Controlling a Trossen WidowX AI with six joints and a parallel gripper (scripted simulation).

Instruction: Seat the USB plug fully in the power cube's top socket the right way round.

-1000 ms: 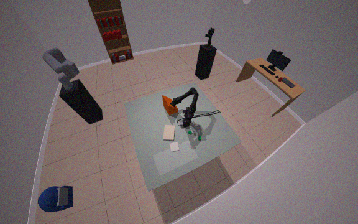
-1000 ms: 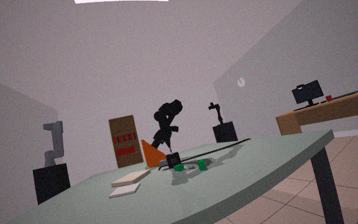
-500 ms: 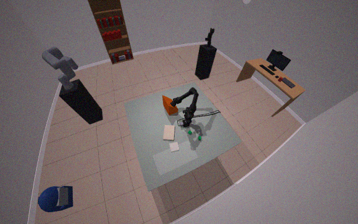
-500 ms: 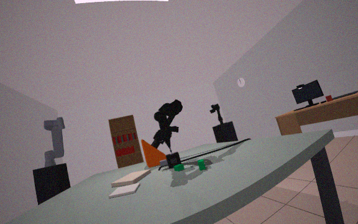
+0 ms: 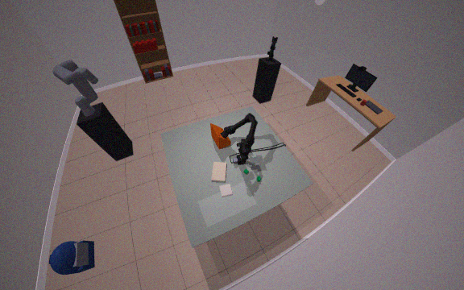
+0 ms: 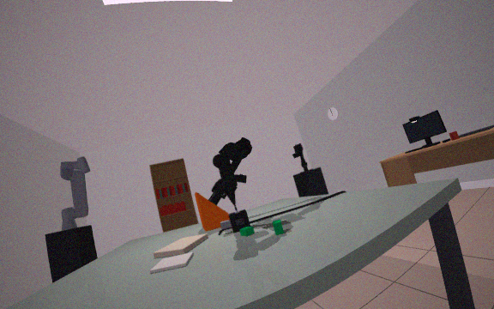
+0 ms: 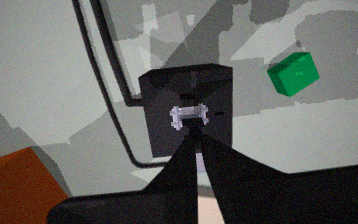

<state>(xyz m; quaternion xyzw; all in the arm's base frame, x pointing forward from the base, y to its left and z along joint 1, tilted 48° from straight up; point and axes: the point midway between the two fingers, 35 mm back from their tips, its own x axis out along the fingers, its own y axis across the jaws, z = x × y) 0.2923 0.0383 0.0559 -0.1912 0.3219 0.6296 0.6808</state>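
The power cube (image 6: 239, 221) (image 7: 215, 132) is a black block on the table, seen from above in the wrist view. My gripper (image 6: 236, 209) (image 7: 196, 141) points down at the cube's top, fingertips almost together, shut on the USB plug. A small pale metallic piece (image 7: 191, 112), apparently part of the plug, shows just beyond the fingertips over the middle of the cube's top. The fingers hide much of the plug and the socket under it. I cannot tell how deep the plug sits or which way round it is.
Black cables (image 5: 270, 148) (image 6: 303, 207) (image 7: 89, 59) run beside the cube. Two green blocks (image 5: 246, 171) (image 5: 258, 179) (image 6: 247, 232) (image 6: 278, 227) stand near it. An orange wedge (image 5: 220, 138) (image 6: 209, 215) (image 7: 22, 182) stands near the arm's base. A cream slab (image 5: 219, 171) and a white square (image 5: 225, 190) lie farther off.
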